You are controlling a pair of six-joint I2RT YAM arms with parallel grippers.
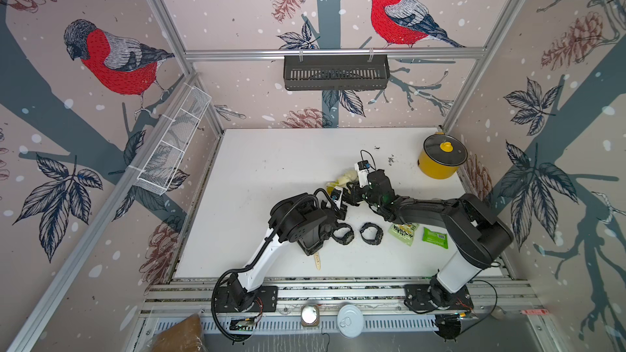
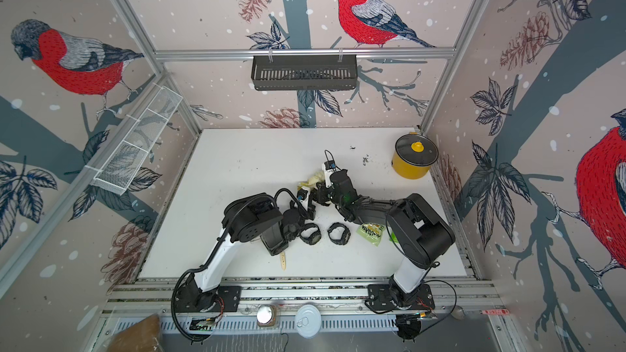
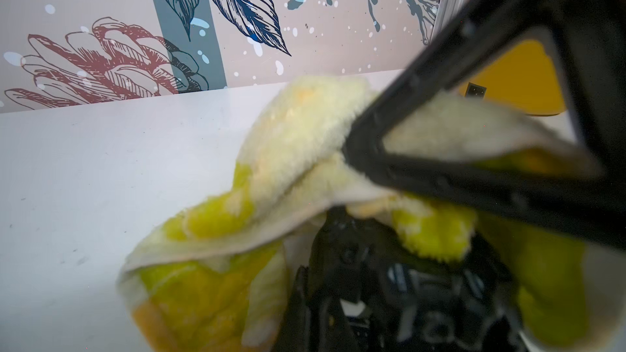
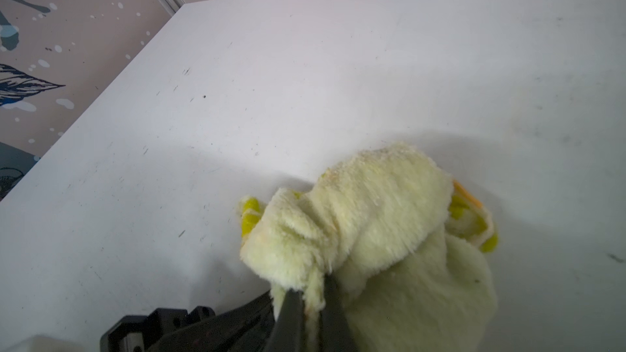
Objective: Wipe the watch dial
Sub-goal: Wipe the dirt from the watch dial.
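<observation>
**A:** What do the grippers hold?

**B:** The right gripper pinches a pale yellow terry cloth. The left gripper is clamped on that same cloth near the table's middle.

**A:** Any writing?

**B:** There is print on the pale green packet, too small to read. A bright green packet lies beside it.

**A:** Counts?

**B:** A loose watch lies just beside a second loose watch, which makes two black watches. There is also one beige watch strap and one yellow pot with a glass lid.

**A:** The room?

**B:** A scuffed white tabletop and bullfinch wallpaper.
</observation>
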